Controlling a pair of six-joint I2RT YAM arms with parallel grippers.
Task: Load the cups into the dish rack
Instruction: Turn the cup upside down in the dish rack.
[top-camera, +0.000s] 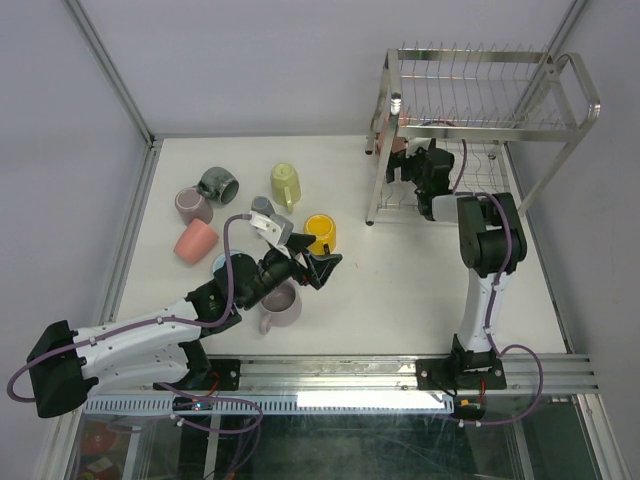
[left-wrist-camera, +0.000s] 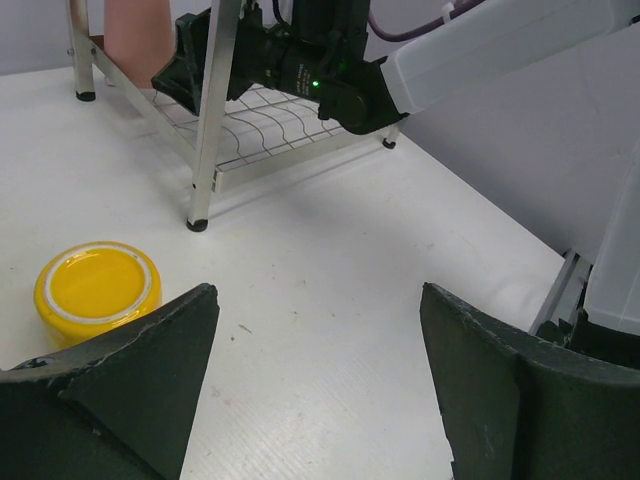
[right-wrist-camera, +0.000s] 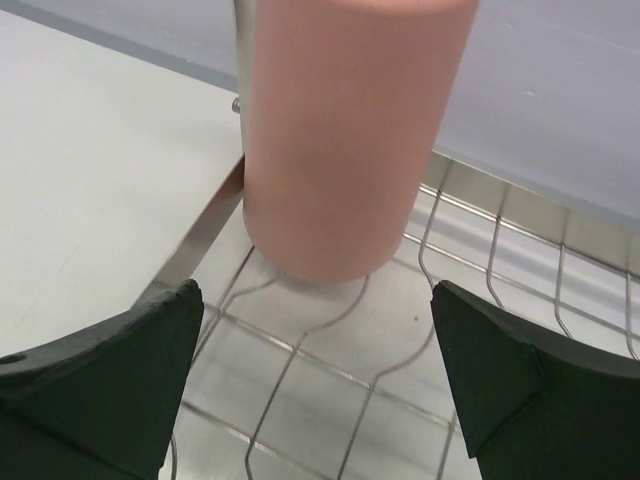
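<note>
The chrome dish rack (top-camera: 480, 122) stands at the far right. A salmon pink cup (right-wrist-camera: 345, 150) stands on the wavy wire lower shelf (right-wrist-camera: 300, 350), at its left corner. My right gripper (right-wrist-camera: 315, 292) is open just short of that cup, touching nothing. My left gripper (top-camera: 325, 268) hangs open over bare table, with a yellow cup (left-wrist-camera: 97, 288) just beyond it. More cups lie at the left: dark grey-green (top-camera: 217, 184), mauve (top-camera: 193, 205), salmon pink (top-camera: 196, 241), pale yellow-green (top-camera: 285, 183) and a taupe mug (top-camera: 280, 308) by my left arm.
A light blue cup (top-camera: 220, 264) is partly hidden under my left arm. The rack's upright post (left-wrist-camera: 215, 120) and foot stand between my left gripper and the right arm (left-wrist-camera: 330, 70). White walls close in the table on three sides.
</note>
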